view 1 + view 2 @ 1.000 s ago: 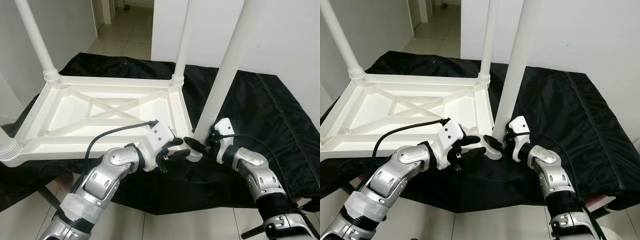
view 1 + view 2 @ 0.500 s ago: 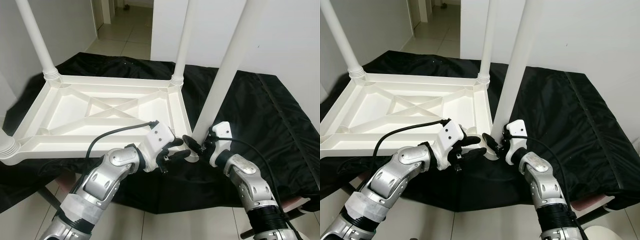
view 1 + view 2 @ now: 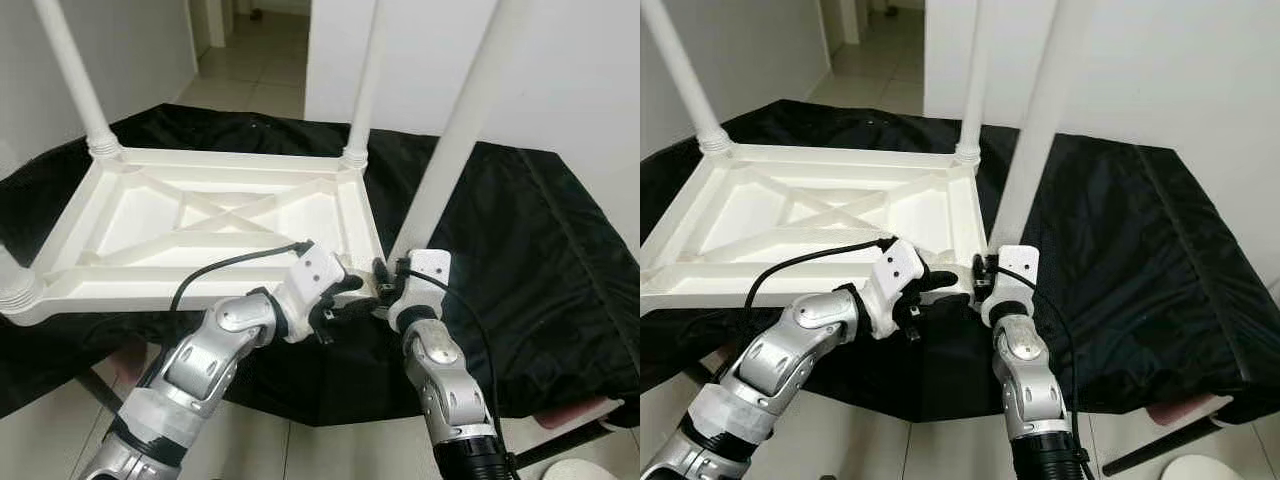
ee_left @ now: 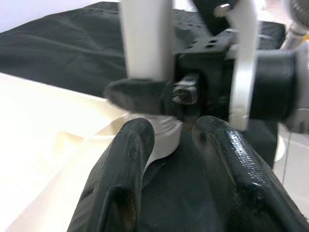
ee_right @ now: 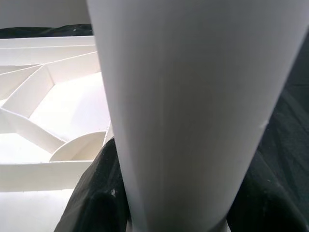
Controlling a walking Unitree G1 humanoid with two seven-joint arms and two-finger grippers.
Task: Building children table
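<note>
Table leg [image 3: 450, 150], right pincer [image 3: 385, 285] gripping base

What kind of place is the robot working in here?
Probably a room in a home: plain white walls, a tiled floor leading to a doorway, and an upturned white children's table lying on a black cloth for assembly.

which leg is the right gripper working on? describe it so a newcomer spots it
Find the upside-down white table on the black cloth. Its legs point up from the corners; take the corner nearest the robot's right arm, where the right gripper meets the left gripper. That leg leans and looks thickest, being closest to the camera.
</note>
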